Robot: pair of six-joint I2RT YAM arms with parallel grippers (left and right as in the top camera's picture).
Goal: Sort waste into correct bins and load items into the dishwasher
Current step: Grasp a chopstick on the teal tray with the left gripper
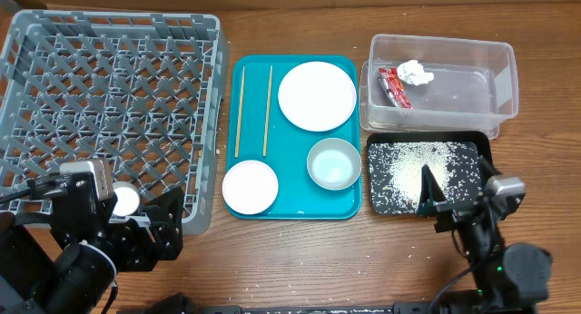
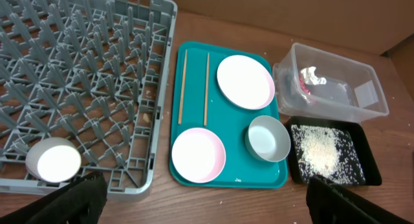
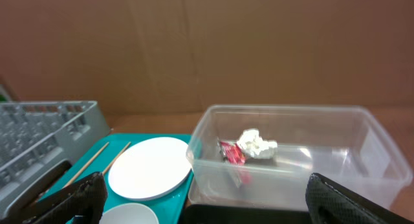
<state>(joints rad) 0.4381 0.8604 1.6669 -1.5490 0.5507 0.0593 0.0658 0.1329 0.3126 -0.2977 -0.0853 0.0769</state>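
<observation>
The grey dish rack [image 1: 109, 96] fills the left. On a teal tray [image 1: 295, 210] lie two chopsticks [image 1: 267, 110], a round plate [image 1: 316, 95], a grey-green bowl [image 1: 333, 163] and a pale pink bowl [image 1: 250, 186]. The clear tub [image 1: 501, 78] holds the red wrapper [image 1: 394, 85] and the paper ball [image 1: 416, 73]. The black tray [image 1: 374, 205] holds rice [image 1: 408, 169]. My left gripper [image 1: 145, 225] is open and empty by the rack's front corner, with the fingers wide apart in the left wrist view [image 2: 207, 198]. My right gripper [image 1: 457, 189] is open and empty over the black tray's front edge.
A small white cup [image 1: 124, 201] sits near the middle of the rack's front edge; it also shows in the left wrist view [image 2: 54, 160]. A few rice grains lie on the wooden table in front of the teal tray [image 2: 233, 180]. A cardboard wall [image 3: 207, 49] stands behind the tub.
</observation>
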